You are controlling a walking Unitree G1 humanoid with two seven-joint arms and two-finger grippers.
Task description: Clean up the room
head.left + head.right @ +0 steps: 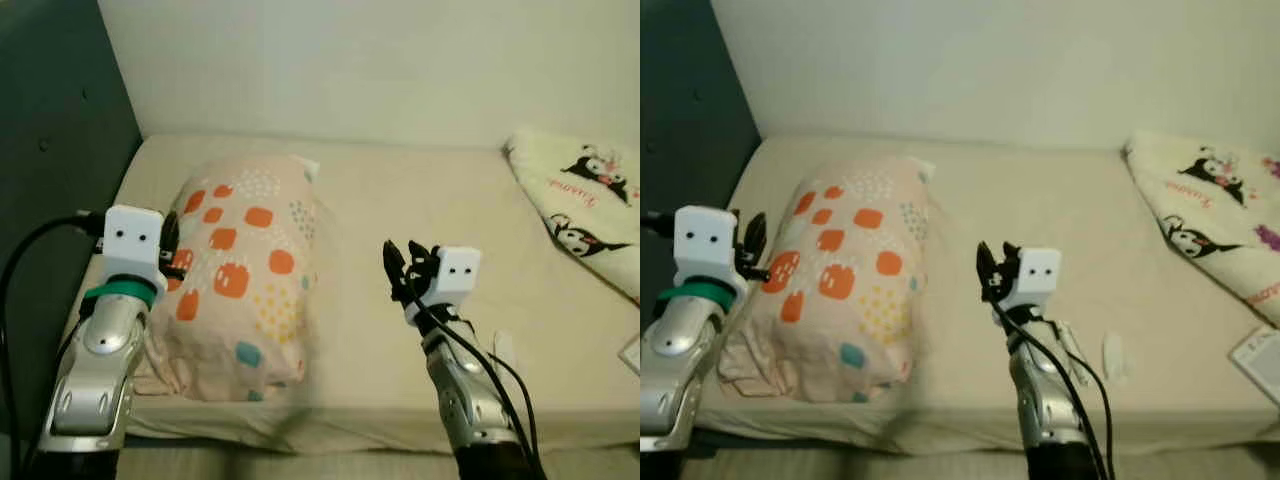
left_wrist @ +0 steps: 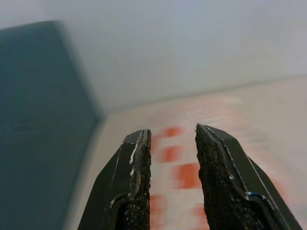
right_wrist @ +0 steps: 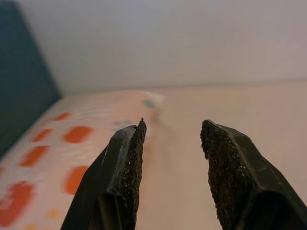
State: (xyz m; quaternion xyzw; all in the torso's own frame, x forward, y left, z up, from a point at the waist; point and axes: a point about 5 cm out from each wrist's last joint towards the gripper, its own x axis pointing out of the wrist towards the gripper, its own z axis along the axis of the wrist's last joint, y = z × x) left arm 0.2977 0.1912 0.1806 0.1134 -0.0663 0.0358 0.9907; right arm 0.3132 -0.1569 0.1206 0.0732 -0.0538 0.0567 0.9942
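Observation:
A pale pink pillow point(image 1: 240, 275) with orange and teal spots lies at the left end of the beige bed point(image 1: 400, 190). My left gripper point(image 1: 168, 240) hovers over the pillow's left edge, open, with nothing between its fingers point(image 2: 139, 182). To the right of the pillow, over bare mattress, my right gripper point(image 1: 400, 270) is open and holds nothing; its fingers point(image 3: 127, 167) point toward the wall. A cream blanket point(image 1: 585, 200) with black cartoon figures lies bunched at the bed's right end.
A dark teal headboard point(image 1: 50, 150) rises at the left and a white wall point(image 1: 350, 60) stands behind the bed. A small white object point(image 1: 1113, 355) lies on the mattress near the front edge, and a paper point(image 1: 1262, 360) sits at the far right.

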